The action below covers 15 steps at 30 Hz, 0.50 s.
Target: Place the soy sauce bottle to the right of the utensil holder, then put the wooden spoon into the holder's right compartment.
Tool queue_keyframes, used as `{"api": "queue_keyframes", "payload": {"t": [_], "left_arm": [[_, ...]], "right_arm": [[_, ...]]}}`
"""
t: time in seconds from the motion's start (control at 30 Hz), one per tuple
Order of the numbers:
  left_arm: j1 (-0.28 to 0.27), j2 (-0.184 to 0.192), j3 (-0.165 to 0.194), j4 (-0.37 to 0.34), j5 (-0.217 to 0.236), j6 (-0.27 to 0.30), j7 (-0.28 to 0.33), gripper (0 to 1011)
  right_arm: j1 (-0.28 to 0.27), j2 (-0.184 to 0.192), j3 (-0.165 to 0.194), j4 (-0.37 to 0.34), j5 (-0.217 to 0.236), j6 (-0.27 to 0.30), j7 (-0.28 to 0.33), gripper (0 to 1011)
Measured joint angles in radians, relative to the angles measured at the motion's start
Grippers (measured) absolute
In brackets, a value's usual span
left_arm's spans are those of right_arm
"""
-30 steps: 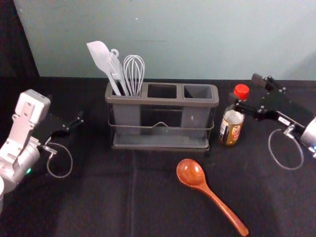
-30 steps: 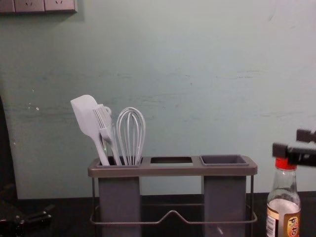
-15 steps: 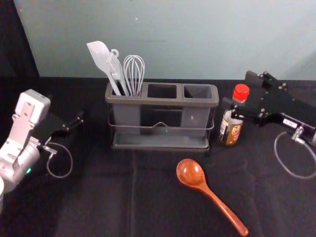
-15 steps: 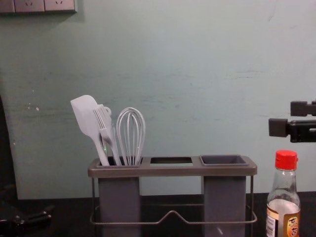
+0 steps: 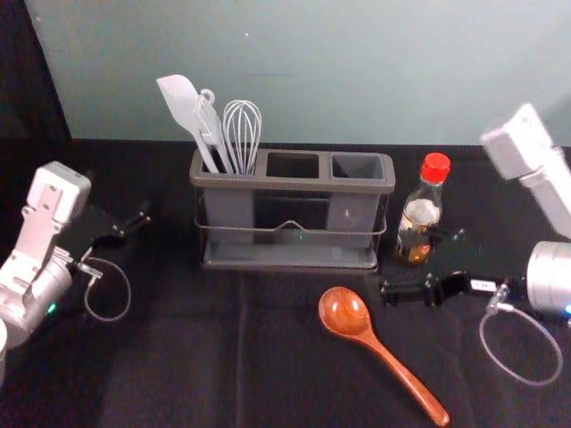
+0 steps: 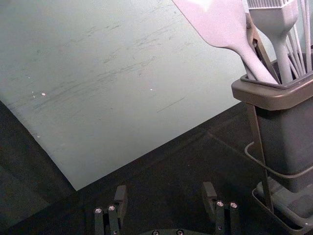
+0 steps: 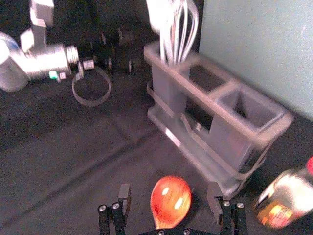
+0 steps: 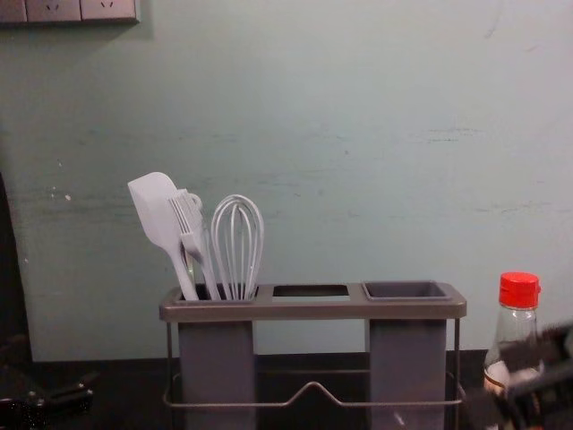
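The soy sauce bottle (image 5: 421,212), red-capped, stands upright just right of the grey utensil holder (image 5: 289,256); my right arm partly covers its lower part. The wooden spoon (image 5: 385,354) lies on the table in front of the holder, bowl toward it. My right gripper (image 5: 400,265) is open, in front of the bottle and to the right of the spoon's bowl. In the right wrist view the spoon (image 7: 170,203) appears beyond the open right gripper (image 7: 169,188), untouched. My left gripper (image 5: 132,225) stays parked left of the holder; the left wrist view shows the left gripper (image 6: 165,188) open.
A white spatula (image 5: 181,104), a brush and a whisk (image 5: 243,132) stand in the holder's left compartment. The middle opening (image 5: 293,165) and right compartment (image 5: 358,166) hold no utensils. A pale wall (image 5: 294,71) rises behind the table.
My right gripper has come down from above the bottle and moved toward the table's front, nearer the spoon. Bottle, holder, spoon and left arm are where they were.
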Motion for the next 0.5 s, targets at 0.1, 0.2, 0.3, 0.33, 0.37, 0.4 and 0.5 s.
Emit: {"api": "queue_keyframes", "payload": {"t": [0.1,0.2,0.3,0.33,0.37,0.4,0.5], "left_arm": [[0.0,0.0,0.0,0.0,0.0,0.0,0.0,1005],[0.0,0.0,0.0,0.0,0.0,0.0,0.0,1005],[0.0,0.0,0.0,0.0,0.0,0.0,0.0,1005],[0.0,0.0,0.0,0.0,0.0,0.0,0.0,1005],[0.0,0.0,0.0,0.0,0.0,0.0,0.0,1005],[0.0,0.0,0.0,0.0,0.0,0.0,0.0,1005],[0.0,0.0,0.0,0.0,0.0,0.0,0.0,1005]], "right_arm": [[0.022,-0.001,-0.03,0.004,-0.001,0.057,-0.012,1000],[0.047,-0.008,-0.064,0.018,-0.009,0.109,-0.029,1000],[0.075,-0.022,-0.099,0.038,-0.019,0.148,-0.042,1000],[0.081,-0.027,-0.108,0.044,-0.022,0.156,-0.045,1000],[0.091,-0.036,-0.121,0.053,-0.026,0.171,-0.05,1000],[0.096,-0.043,-0.128,0.06,-0.027,0.178,-0.054,1000],[0.106,-0.073,-0.145,0.076,-0.037,0.208,-0.085,1000]]}}
